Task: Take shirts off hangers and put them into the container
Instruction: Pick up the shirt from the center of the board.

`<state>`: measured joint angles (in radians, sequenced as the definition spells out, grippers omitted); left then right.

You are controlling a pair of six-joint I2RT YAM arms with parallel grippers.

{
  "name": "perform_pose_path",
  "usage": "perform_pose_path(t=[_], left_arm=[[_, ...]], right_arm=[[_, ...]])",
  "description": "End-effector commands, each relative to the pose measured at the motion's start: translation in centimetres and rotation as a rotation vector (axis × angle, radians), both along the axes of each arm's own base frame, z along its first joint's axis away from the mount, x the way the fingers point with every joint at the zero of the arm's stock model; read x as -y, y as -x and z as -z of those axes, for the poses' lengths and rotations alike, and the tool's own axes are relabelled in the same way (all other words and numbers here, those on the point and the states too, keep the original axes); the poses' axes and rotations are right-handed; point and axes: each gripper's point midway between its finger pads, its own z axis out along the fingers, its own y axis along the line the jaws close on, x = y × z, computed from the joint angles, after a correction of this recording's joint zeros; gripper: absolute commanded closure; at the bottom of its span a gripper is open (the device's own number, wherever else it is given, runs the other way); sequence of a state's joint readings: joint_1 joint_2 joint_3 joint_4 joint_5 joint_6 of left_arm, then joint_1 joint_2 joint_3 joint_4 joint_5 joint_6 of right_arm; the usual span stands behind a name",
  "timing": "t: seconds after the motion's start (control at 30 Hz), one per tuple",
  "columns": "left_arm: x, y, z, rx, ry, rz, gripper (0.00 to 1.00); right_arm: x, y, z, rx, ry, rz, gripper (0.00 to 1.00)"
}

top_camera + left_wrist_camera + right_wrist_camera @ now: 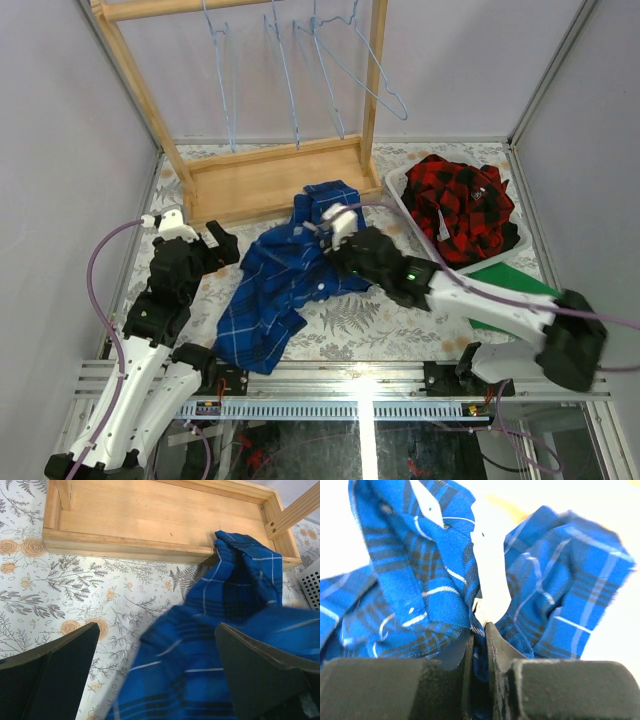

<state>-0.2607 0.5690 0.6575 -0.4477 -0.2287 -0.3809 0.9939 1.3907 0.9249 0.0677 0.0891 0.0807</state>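
A blue plaid shirt (275, 285) lies crumpled on the flowered table, its top end against the wooden rack base. My right gripper (328, 246) is shut on a fold of that shirt (420, 580), and in the right wrist view the cloth is pinched between the jaws of the right gripper (479, 630). My left gripper (218, 248) hovers open at the shirt's left side. In the left wrist view the left gripper (157, 655) has the shirt's edge (235, 595) below its spread fingers. A red-and-black plaid shirt (460, 205) fills the white container (395, 185). Several light-blue hangers (285, 70) hang bare on the rack.
The wooden rack (270, 175) stands at the back, its tray-like base (150, 520) just beyond the blue shirt. A flat green cloth (510, 280) lies beside the container under my right arm. The container's lattice wall (312, 582) shows at the right edge of the left wrist view.
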Motion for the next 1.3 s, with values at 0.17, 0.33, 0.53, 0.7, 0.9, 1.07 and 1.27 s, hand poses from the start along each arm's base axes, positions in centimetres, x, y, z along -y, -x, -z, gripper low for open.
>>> perform_pose_path(t=[0.17,0.33,0.53,0.7,0.9,1.07,1.27], left_arm=[[-0.3,-0.1,0.0,0.007,0.009,-0.021,0.0],[-0.3,-0.1,0.2,-0.001,0.007,-0.019,0.0],[-0.2,-0.2,0.3,-0.008,0.007,-0.018,0.0],[-0.2,-0.2,0.4,-0.011,0.004,-0.015,0.0],[-0.2,-0.3,0.5,-0.017,0.003,-0.014,0.0],[-0.1,-0.3,0.5,-0.019,0.002,-0.012,0.0],[-0.1,-0.3,0.5,-0.02,0.001,-0.012,0.0]], right_arm=[[14.5,-7.0,-3.8,0.176,-0.173,0.853,0.95],[12.4,-8.8,1.9,-0.088,-0.243,0.796,0.72],[4.6,-8.1,5.0,-0.321,-0.213,0.485,0.25],[4.7,-8.6,9.1,-0.415,-0.023,0.536,0.01],[8.0,-9.2,14.2,-0.425,0.301,0.623,0.01],[10.2,-9.6,17.2,-0.377,0.441,0.656,0.01],[11.9,-9.2,19.3,-0.341,0.591,0.596,0.16]])
